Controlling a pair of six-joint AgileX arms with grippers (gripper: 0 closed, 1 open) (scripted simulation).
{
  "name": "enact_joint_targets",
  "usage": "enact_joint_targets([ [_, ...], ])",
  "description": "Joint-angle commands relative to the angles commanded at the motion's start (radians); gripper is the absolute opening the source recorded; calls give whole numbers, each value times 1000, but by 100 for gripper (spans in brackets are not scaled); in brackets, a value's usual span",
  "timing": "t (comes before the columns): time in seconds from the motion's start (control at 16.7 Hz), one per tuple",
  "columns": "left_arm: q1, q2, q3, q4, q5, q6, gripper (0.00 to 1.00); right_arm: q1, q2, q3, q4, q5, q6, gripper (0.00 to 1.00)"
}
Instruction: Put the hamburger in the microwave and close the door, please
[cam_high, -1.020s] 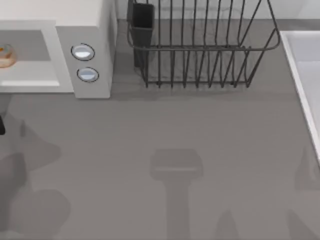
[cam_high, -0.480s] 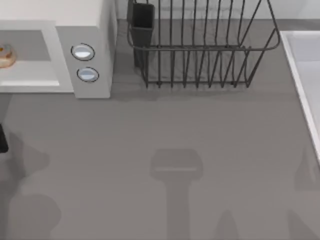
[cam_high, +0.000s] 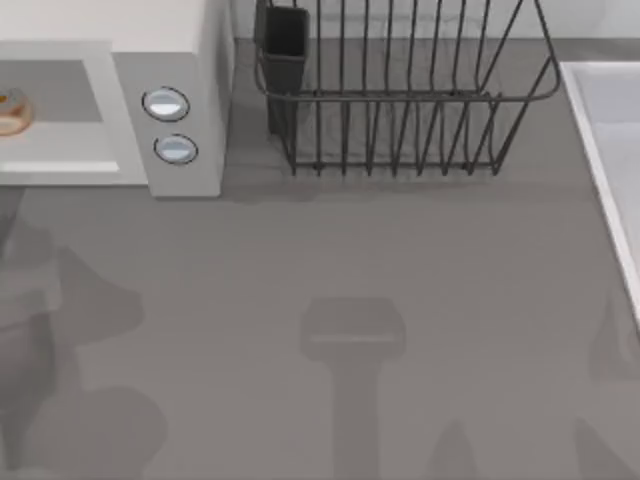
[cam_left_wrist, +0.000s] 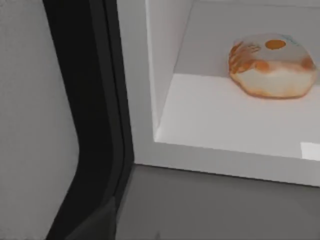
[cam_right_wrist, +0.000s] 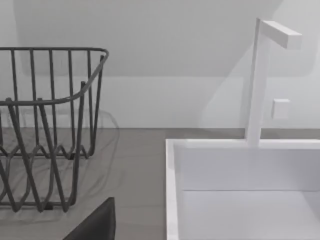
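Observation:
The cream-white microwave (cam_high: 190, 60) stands at the table's back left with its grey cavity open. The hamburger (cam_high: 10, 111), a small tan-and-orange bun, rests on the cavity floor at the picture's left edge. The left wrist view shows the hamburger (cam_left_wrist: 272, 65) lying free, well inside the white cavity. Beside the opening stands the door (cam_left_wrist: 30, 110), a grey speckled panel with a dark rim, swung open. A dark bit of my left gripper (cam_left_wrist: 95, 225) shows just outside the cavity's front sill, near the door's rim. A dark part of my right gripper (cam_right_wrist: 95, 225) hangs near the sink.
Two silver-blue dials (cam_high: 165, 104) sit on the microwave's side panel. A dark wire dish rack (cam_high: 400, 100) stands at the back centre, and a white sink (cam_high: 610, 150) with a faucet (cam_right_wrist: 260, 80) lies at the right. Arm shadows fall across the grey tabletop (cam_high: 320, 250).
The dark piece of my left arm at the top view's left edge slid toward the table's front and out of the picture. The shadows at the left shifted. The hamburger has not moved.

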Motion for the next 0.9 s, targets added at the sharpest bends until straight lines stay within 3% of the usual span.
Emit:
enact_joint_targets([
  [0.9,1,-321,58,-509,-8,-2,100,0,0,0,0,0,0,100],
])
